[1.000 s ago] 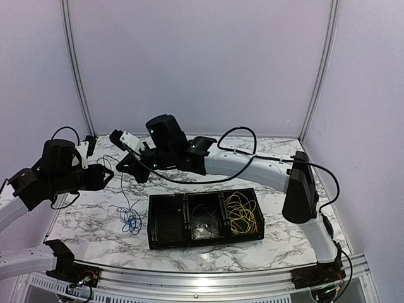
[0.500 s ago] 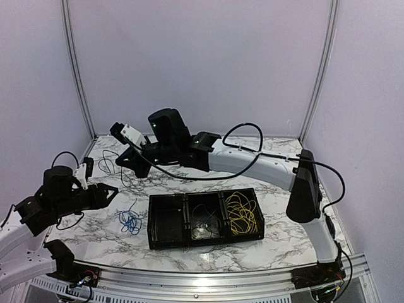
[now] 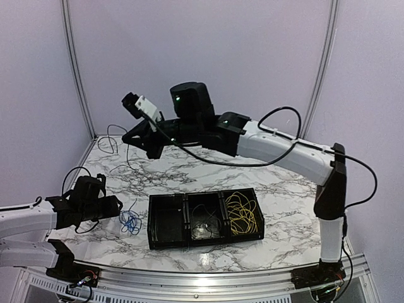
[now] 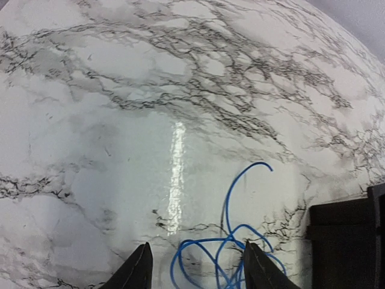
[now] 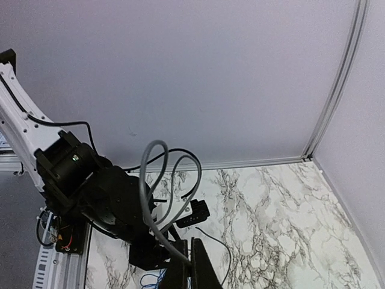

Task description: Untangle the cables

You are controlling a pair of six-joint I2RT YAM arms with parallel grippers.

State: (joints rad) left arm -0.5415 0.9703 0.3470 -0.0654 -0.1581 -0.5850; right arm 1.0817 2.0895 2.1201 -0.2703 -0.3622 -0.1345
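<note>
The top view looks from above and behind my bases, down and forward over the whole table (image 3: 208, 180) to the back wall (image 3: 202, 50), far enough off to hold both my arms. My left wrist camera sits low and close over the marble, looking past my left fingers (image 4: 137, 274) at the blue cable (image 4: 225, 208) and a corner of the black tray (image 4: 343, 247), both shared with the top view. My right wrist camera is raised, looking past my right fingers (image 5: 198, 268) at my left arm (image 5: 96, 192) and the table's corner.
</note>
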